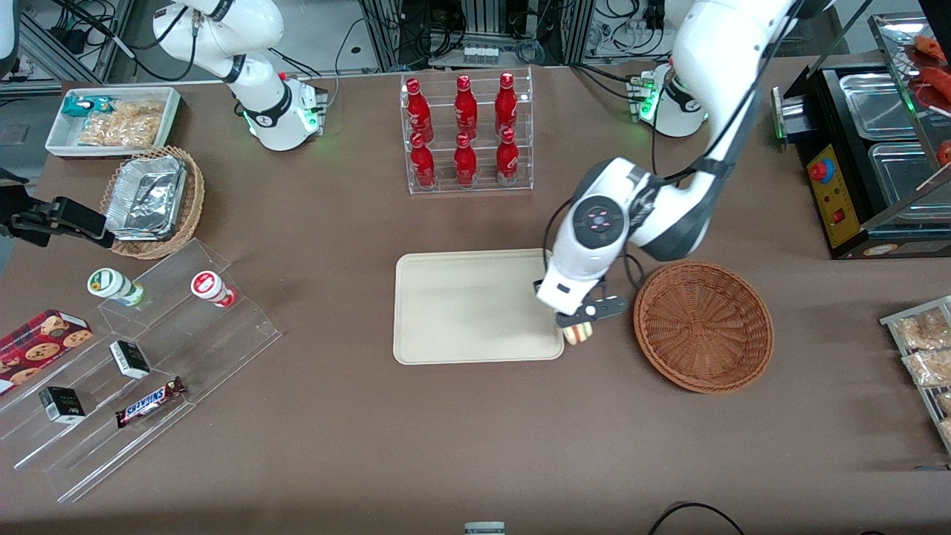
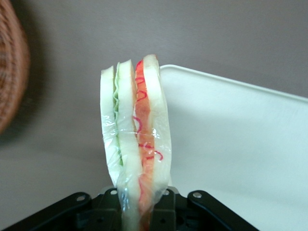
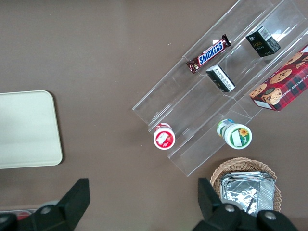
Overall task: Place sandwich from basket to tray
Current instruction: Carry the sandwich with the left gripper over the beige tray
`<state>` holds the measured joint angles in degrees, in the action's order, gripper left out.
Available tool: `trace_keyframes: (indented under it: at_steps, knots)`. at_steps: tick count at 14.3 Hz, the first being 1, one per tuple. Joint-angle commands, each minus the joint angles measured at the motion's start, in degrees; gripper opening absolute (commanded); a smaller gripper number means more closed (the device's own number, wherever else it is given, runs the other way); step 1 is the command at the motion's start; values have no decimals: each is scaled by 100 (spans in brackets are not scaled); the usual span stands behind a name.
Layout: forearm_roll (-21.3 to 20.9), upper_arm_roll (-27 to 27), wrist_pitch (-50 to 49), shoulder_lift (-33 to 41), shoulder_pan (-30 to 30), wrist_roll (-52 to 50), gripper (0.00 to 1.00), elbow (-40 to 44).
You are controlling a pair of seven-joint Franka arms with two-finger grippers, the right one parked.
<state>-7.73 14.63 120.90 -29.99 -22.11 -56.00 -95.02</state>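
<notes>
Sandwich (image 2: 137,139) is clamped in the pincer (image 1: 587,321), which grips it at one end so that the wedge projects outward past the fingertips, its bread and filling layers standing on edge in the wrist view. The load hangs above the bench (image 1: 475,431), in the gap between tray (image 1: 475,306) and basket (image 1: 703,325), just at the tray corner nearest the basket. The basket holds nothing visible.

Step in hand, as judged: carry to the tray and set down.

- Translate sideways away from the basket until the whole wedge lies over the tray surface, not over the rim. At present only the tray's edge sits beside the sandwich.
- Aim for the middle of the tray; a release at the corner risks the wedge tipping onto the bench.
- Lower until the sandwich nearly touches the tray before opening. The clear wrap looks slippery and the wedge is narrow, so a drop from height could let it roll or bounce.
- Open fully, then lift straight up so the wrap does not drag.
</notes>
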Motion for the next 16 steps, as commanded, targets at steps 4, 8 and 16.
trace_keyframes:
  at_steps: [4,8,16]
  knots:
    - [-712,-83,-75,-1192,-566,-2079,15,1406]
    - [-651,-57,-31,-1378,-777,-2529,15,1670]
    - [-616,-30,-23,-1492,-1287,-3258,15,1785]
